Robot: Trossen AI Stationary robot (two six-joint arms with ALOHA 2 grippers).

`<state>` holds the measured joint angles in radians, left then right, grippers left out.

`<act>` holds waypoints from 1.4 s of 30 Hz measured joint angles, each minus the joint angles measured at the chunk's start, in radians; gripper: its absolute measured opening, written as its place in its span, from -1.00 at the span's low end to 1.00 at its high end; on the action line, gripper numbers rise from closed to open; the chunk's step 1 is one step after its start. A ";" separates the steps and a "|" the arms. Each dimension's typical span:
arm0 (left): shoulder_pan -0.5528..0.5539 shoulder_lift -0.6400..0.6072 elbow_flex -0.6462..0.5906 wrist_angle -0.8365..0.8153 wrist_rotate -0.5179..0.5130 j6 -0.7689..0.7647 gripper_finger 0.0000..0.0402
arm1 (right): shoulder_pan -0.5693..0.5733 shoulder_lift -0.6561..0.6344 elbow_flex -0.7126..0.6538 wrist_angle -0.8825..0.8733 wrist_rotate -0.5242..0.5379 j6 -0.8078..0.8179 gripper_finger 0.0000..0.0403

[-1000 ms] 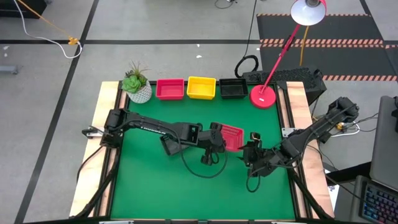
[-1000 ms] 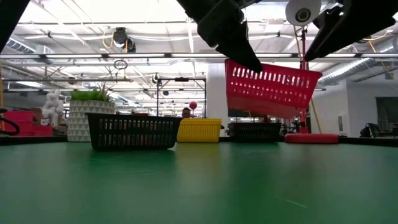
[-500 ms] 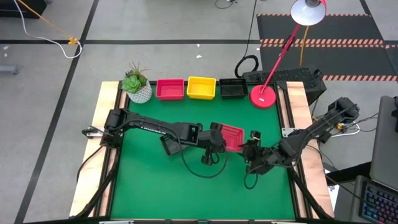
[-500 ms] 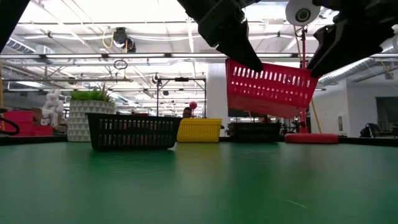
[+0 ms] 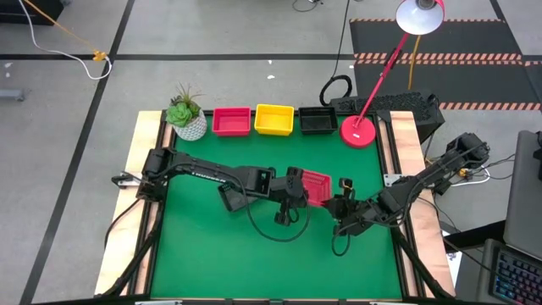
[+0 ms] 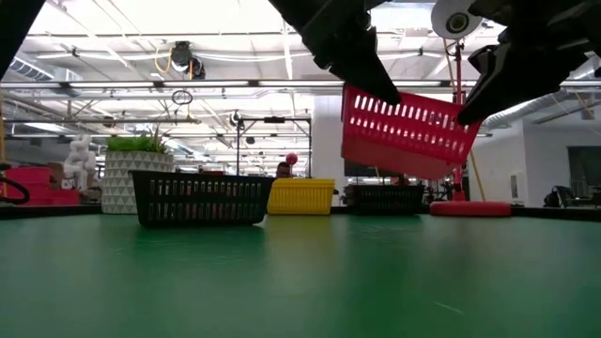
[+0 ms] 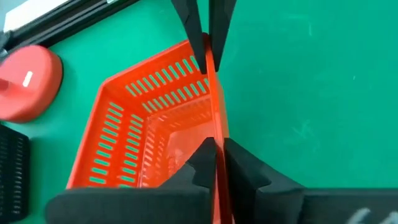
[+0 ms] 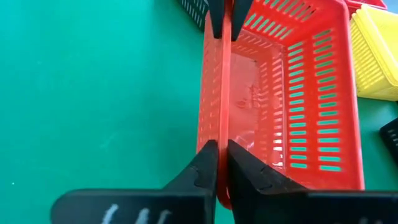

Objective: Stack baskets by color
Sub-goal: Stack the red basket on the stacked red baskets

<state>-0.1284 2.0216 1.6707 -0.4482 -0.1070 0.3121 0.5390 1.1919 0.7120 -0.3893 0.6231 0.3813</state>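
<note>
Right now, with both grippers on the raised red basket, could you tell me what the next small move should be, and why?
Probably the left gripper should open and back off: the right gripper is now shut on the same wall of the red basket, which hangs tilted above the green table, so one arm can carry it to the back row.

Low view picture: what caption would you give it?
Both end effectors hold a red basket tilted in the air above the green table.
</note>
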 joint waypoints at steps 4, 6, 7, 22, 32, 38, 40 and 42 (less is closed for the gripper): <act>0.000 0.000 0.000 0.002 0.001 -0.064 -0.57 | -0.003 0.000 0.000 0.020 0.001 -0.001 -0.95; -0.002 -0.003 0.000 0.014 0.001 -0.079 -0.41 | -0.005 0.000 0.000 0.027 0.000 -0.007 -0.97; -0.003 -0.006 0.000 0.024 0.001 -0.083 -0.33 | -0.009 0.000 0.000 0.027 0.000 -0.009 -0.97; -0.005 -0.010 0.210 -0.239 -0.036 -0.106 -0.05 | -0.061 0.034 0.000 0.043 -0.052 -0.008 -0.97; -0.004 0.003 0.232 -0.247 -0.040 -0.099 -0.09 | -0.061 0.034 0.000 0.049 -0.052 -0.012 -0.97; -0.005 0.055 0.228 -0.237 -0.052 -0.093 -0.10 | -0.061 0.035 0.000 0.088 -0.052 -0.016 -0.97; -0.005 0.071 0.228 -0.212 -0.052 -0.095 -0.10 | -0.062 0.046 0.001 0.125 -0.052 -0.035 -0.97; -0.005 0.081 0.227 -0.221 -0.052 -0.103 -0.10 | -0.062 0.056 0.000 0.144 -0.055 -0.056 -0.97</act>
<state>-0.1333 2.1023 1.8977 -0.6695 -0.1585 0.2091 0.4772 1.2482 0.7120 -0.2455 0.5678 0.3248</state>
